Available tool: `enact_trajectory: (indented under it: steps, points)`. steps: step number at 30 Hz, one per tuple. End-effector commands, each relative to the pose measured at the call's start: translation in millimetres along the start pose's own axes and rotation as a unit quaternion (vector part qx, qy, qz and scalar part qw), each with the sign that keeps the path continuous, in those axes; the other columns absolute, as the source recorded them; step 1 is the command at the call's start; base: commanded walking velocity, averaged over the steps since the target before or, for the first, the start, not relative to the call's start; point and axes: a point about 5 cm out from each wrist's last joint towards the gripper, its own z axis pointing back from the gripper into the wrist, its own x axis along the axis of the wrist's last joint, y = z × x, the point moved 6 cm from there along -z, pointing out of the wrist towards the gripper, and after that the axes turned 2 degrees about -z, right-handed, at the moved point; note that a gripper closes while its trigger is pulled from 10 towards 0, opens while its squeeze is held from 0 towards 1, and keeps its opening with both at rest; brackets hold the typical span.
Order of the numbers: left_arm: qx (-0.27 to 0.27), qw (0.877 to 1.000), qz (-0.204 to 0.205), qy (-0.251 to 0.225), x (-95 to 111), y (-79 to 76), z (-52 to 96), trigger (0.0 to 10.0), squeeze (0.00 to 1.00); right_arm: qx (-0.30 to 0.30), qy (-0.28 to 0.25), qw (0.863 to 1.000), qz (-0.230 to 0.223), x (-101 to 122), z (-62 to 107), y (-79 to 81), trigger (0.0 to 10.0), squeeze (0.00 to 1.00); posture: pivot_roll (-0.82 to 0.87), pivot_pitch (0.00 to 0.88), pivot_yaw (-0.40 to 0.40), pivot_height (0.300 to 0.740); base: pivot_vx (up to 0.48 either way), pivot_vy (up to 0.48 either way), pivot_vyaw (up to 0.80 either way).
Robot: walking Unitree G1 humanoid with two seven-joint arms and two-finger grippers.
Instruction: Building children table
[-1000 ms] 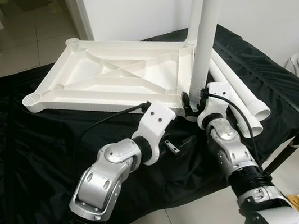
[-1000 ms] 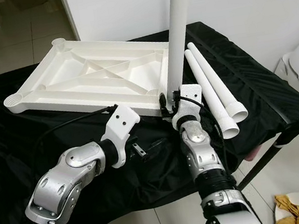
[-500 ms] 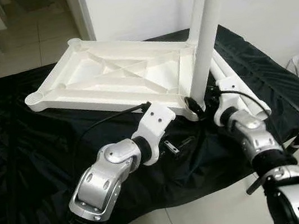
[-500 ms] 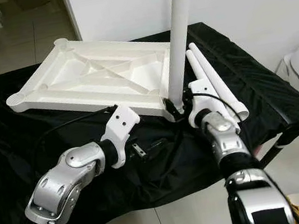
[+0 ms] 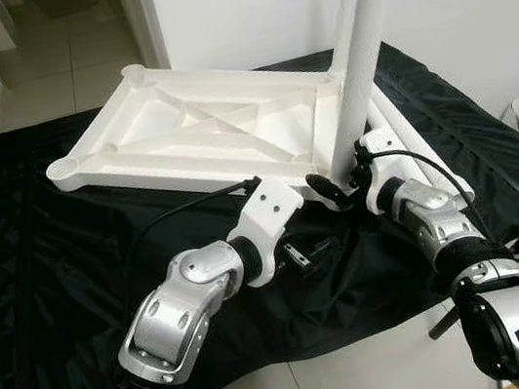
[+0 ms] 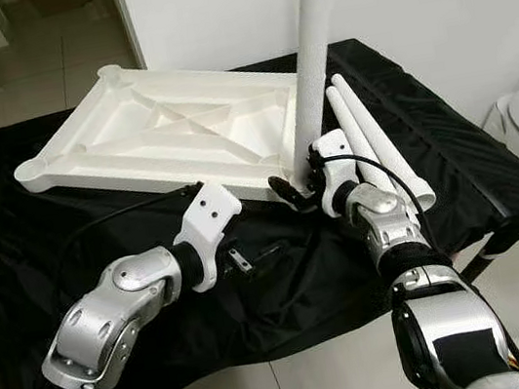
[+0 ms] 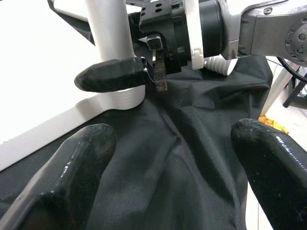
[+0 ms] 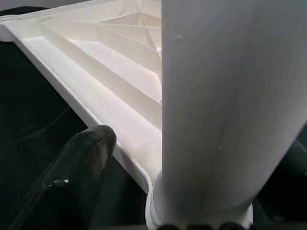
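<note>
A white ribbed plastic tabletop (image 5: 200, 130) is lying upside down on a black cloth-covered table (image 5: 31, 250), with a white plastic tube leg (image 5: 358, 70) standing upright in its corner socket at about 3 o'clock. The right gripper (image 5: 337, 187) is open around the base of that leg, one black finger (image 8: 72, 177) showing beside the socket. The left gripper (image 7: 172, 158) is hovering with fingers spread just at 7 o'clock of the socket, and two more white tube legs (image 6: 376, 151) are lying on the cloth at 4 o'clock.

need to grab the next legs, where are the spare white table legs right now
The spare legs lie side by side on the black cloth at the robot's right, just past the upright leg and beside the right gripper.
</note>
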Motion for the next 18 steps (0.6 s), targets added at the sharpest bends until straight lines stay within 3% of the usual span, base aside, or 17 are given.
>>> enact_trajectory:
  steps: [1, 7, 8, 9, 10, 11, 18]
  points:
    - [0.008, 1.0, 0.0, 0.003, -0.6, 1.5, 2.0, 10.0, 0.0, 0.023, 0.01, 1.0, 0.012, -2.6, -3.1, 8.2, 10.0, 0.0, -0.04, 0.032, 0.002, 0.74, 0.0, 0.0, 0.0]
    - [0.011, 1.0, 0.001, 0.004, -0.8, 2.6, 3.5, 10.0, 0.0, 0.042, 0.025, 0.999, 0.023, -9.6, -3.8, 13.9, 10.0, 0.0, -0.04, 0.036, 0.001, 0.74, 0.0, 0.0, 0.0]
    - [0.012, 1.0, 0.002, 0.004, -0.8, 2.7, 3.9, 10.0, 0.0, 0.047, 0.032, 0.998, 0.024, -12.8, -2.8, 14.6, 7.9, 0.0, -0.04, 0.038, 0.003, 0.74, 0.0, 0.0, 0.0]
    - [0.012, 1.0, 0.002, 0.004, -0.8, 2.7, 3.9, 10.0, 0.0, 0.047, 0.032, 0.998, 0.024, -12.8, -2.8, 14.6, 7.9, 0.0, -0.04, 0.038, 0.003, 0.74, 0.0, 0.0, 0.0]
    - [0.012, 1.0, 0.002, 0.004, -0.7, 2.5, 4.2, 10.0, 0.0, 0.051, 0.036, 0.998, 0.022, -15.7, -1.3, 15.0, 3.3, 0.0, -0.04, 0.04, 0.005, 0.74, 0.0, 0.0, 0.0]
    - [0.011, 1.0, 0.002, 0.004, -0.6, 2.3, 4.3, 10.0, 0.0, 0.058, 0.039, 0.997, 0.019, -18.5, 0.4, 16.3, 0.0, 0.0, -0.05, 0.042, 0.007, 0.74, 0.0, 0.0, 0.0]
    - [0.008, 1.0, 0.002, 0.003, -0.3, 1.3, 3.3, 10.0, 0.0, 0.074, 0.04, 0.996, 0.01, -28.5, 8.1, 21.5, 0.0, 0.0, -0.06, 0.045, 0.009, 0.74, 0.0, 0.0, 0.0]
